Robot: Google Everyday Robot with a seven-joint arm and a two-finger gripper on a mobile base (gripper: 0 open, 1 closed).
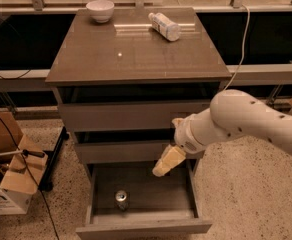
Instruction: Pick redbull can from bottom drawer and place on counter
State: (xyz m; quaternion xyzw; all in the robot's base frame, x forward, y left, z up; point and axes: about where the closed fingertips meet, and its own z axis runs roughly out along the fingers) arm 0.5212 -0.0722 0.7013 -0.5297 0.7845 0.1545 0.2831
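Note:
The redbull can (121,199) stands upright in the open bottom drawer (143,228), near its front left. Its shiny round top faces up. My gripper (162,168) hangs over the right rear part of the drawer, above and to the right of the can, at the end of the white arm (246,121) that reaches in from the right. The gripper holds nothing that I can see. The counter (136,54) is the glossy brown top of the cabinet.
A white bowl (100,10) sits at the counter's back left and a clear plastic bottle (165,26) lies at its back right. Cardboard boxes (11,179) stand on the floor to the left. A white cable (242,39) hangs to the right.

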